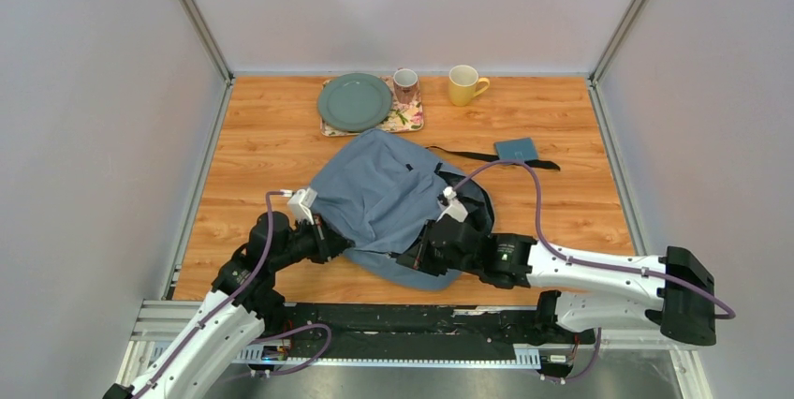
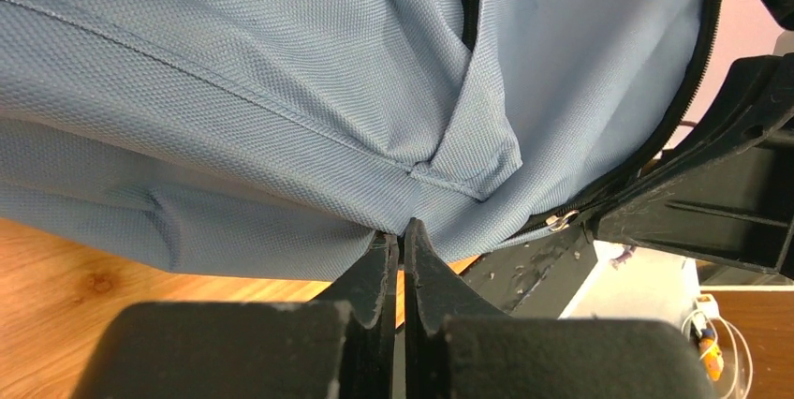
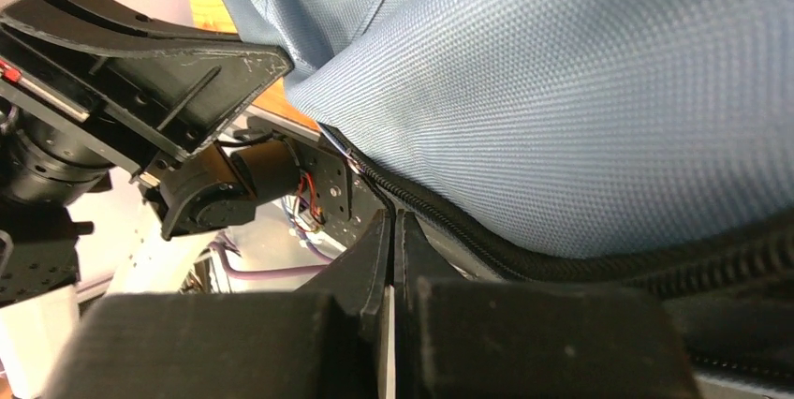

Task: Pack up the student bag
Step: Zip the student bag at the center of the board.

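Fabric of the large soft grey-blue student bag (image 1: 379, 195) lies at twelve o'clock from my shut pincers, left pincer (image 1: 323, 229) nipping it, right pincer (image 1: 420, 252) beside its black zipper (image 3: 562, 263).

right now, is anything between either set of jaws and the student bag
Nothing visible does. The left jaws are shut on grey-blue fabric of the student bag at its near edge; the right jaws are shut at its black zipper trim, though whether they pinch it is unclear.
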Controlling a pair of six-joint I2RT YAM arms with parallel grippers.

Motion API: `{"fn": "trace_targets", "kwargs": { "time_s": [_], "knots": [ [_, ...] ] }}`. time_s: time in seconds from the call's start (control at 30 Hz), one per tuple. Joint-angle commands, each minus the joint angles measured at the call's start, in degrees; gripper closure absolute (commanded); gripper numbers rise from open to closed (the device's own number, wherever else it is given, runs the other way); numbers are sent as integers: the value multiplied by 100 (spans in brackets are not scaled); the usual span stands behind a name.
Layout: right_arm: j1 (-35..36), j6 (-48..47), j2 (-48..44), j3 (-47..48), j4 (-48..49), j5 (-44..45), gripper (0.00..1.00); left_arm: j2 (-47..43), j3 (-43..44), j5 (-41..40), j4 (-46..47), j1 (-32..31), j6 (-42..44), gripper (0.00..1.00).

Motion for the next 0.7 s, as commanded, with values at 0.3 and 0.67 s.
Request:
{"fn": "trace_targets", "kwargs": {
  "time_s": [0.3, 0.67],
  "knots": [
    [245, -917, 691, 684, -791, -107, 100, -151, 0, -325, -779, 202, 296, 27],
    [271, -908, 797, 693, -607, -81, 100, -1030, 370, 229, -1606, 193, -861, 25]
  ]
}}
